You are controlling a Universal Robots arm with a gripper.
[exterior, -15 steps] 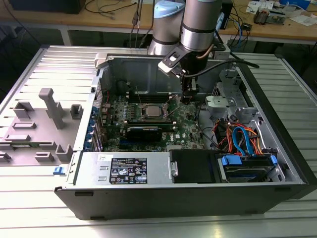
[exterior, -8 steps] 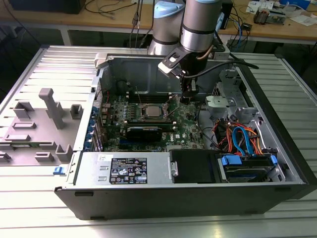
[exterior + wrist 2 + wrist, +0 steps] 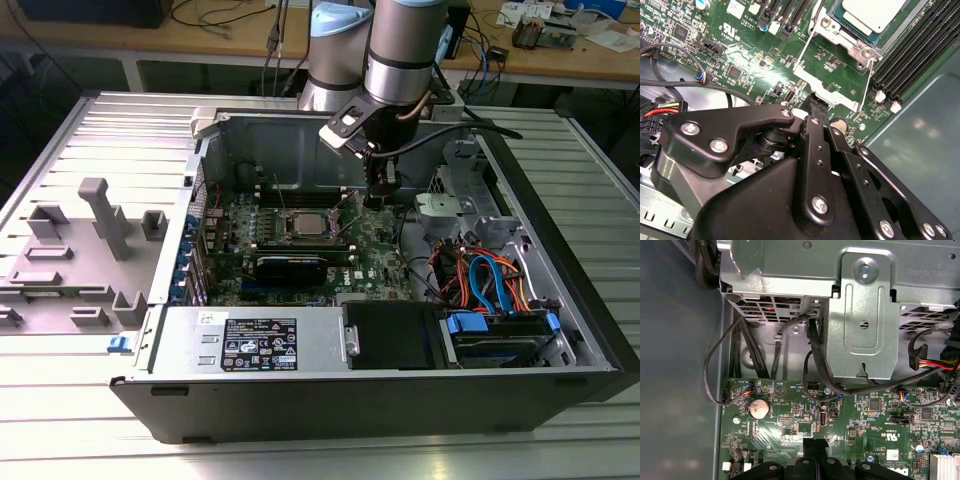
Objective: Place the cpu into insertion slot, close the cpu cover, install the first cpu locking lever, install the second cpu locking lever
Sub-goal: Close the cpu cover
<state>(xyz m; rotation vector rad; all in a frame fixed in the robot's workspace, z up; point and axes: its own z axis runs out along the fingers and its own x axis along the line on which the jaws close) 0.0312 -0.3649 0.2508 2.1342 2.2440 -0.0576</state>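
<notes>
Gripper (image 3: 818, 102) low beside the cpu (image 3: 872, 12)
Its tips are pinched together, holding nothing — the cpu lies in the insertion slot (image 3: 856, 49) on the green board (image 3: 740, 55).

Ribbed metal table (image 3: 60, 440) up front, wooden bench (image 3: 90, 42) (cable-strewn) behind
</notes>
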